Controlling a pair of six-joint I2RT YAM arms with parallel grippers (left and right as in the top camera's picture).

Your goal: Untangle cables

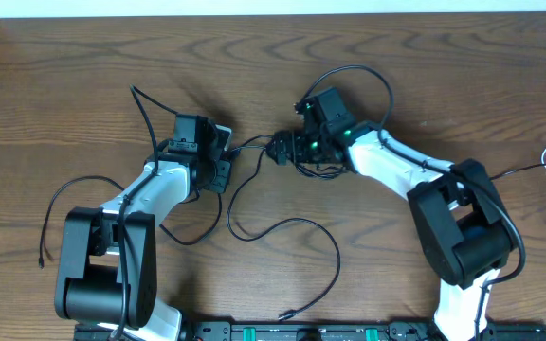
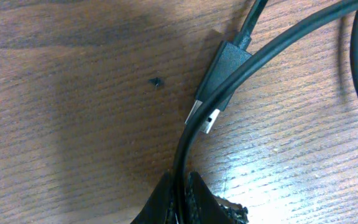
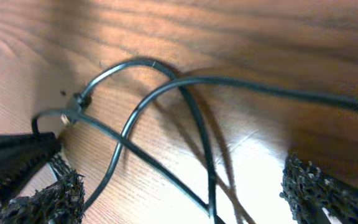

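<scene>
Cables [image 1: 301, 221] sprawl in crossed loops at the middle of the table [image 1: 64, 76]. The left gripper [image 2: 182, 190] pinches a black cable [image 2: 178, 158] that crosses over a plug [image 2: 219, 78]; the right gripper [image 3: 179, 180] sits spread around the crossing strands. Judging by this, the right should close on one strand only and draw it away slowly, the left anchoring firmly.

You look down on a wooden table [image 1: 74, 76], dark brown, its wavy grain running from 9 to 3 o'clock. At 12 o'clock in the overhead view a pale strip [image 1: 273, 7] lies beyond the far edge; you cannot tell what it is. In the left wrist view a soft shadow [image 2: 86, 124] darkens the wood toward 9 o'clock, with a small dark speck [image 2: 157, 81] near the centre. In the right wrist view a bright glare [image 3: 253, 162] sits near 5 o'clock.
</scene>
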